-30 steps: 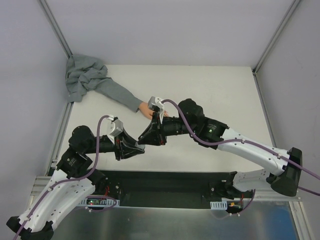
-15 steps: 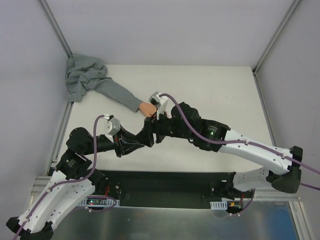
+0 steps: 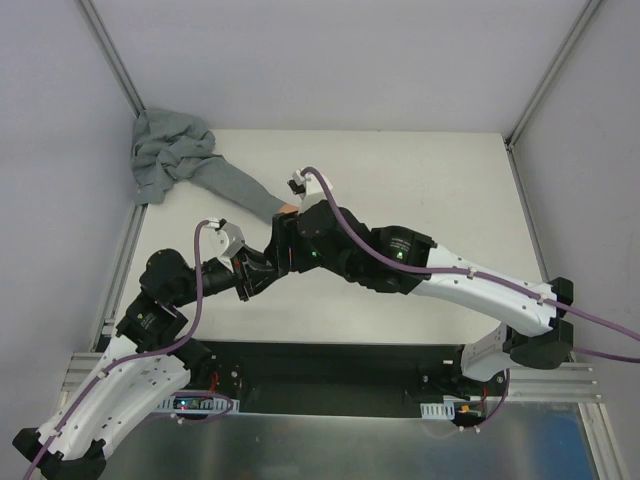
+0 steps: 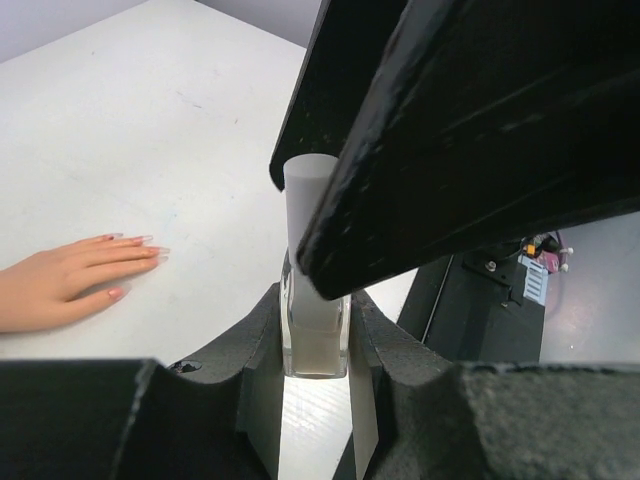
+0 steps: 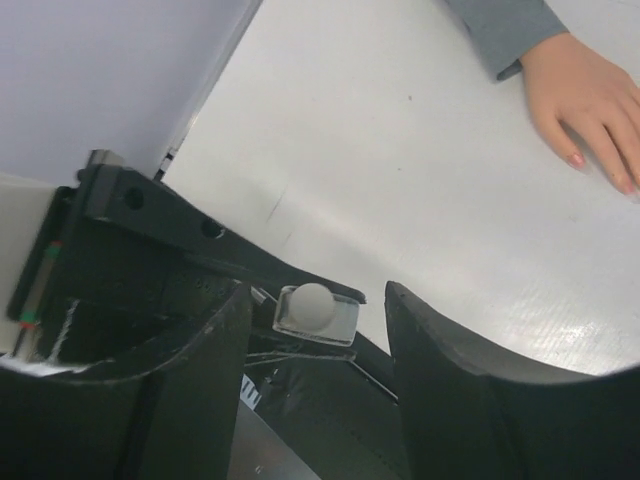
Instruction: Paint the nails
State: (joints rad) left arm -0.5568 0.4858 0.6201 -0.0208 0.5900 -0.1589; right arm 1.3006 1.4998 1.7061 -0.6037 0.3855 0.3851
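Note:
My left gripper (image 4: 318, 312) is shut on a small clear-grey bottle (image 4: 316, 340) with a white cap (image 4: 308, 195), holding it upright above the table. My right gripper (image 5: 318, 298) is open, one finger on each side of that cap (image 5: 312, 304), apart from it. In the top view the two grippers meet near the table's left middle, left gripper (image 3: 257, 273) under right gripper (image 3: 279, 247). The peach fake hand (image 5: 585, 90) lies flat with its grey sleeve (image 5: 500, 28). Its nails (image 5: 577, 158) are pinkish at the fingertips; the nails (image 4: 148, 250) also show in the left wrist view.
A bunched grey cloth (image 3: 165, 152) lies at the table's back left corner, joined to the sleeve (image 3: 228, 186). The right arm (image 3: 440, 275) stretches diagonally across the table's middle. Metal frame posts (image 3: 120, 70) stand at the back corners.
The right gripper has opened and moved toward the back, so it now stands over the bottle. The left gripper has shifted slightly toward it, still shut on the bottle.

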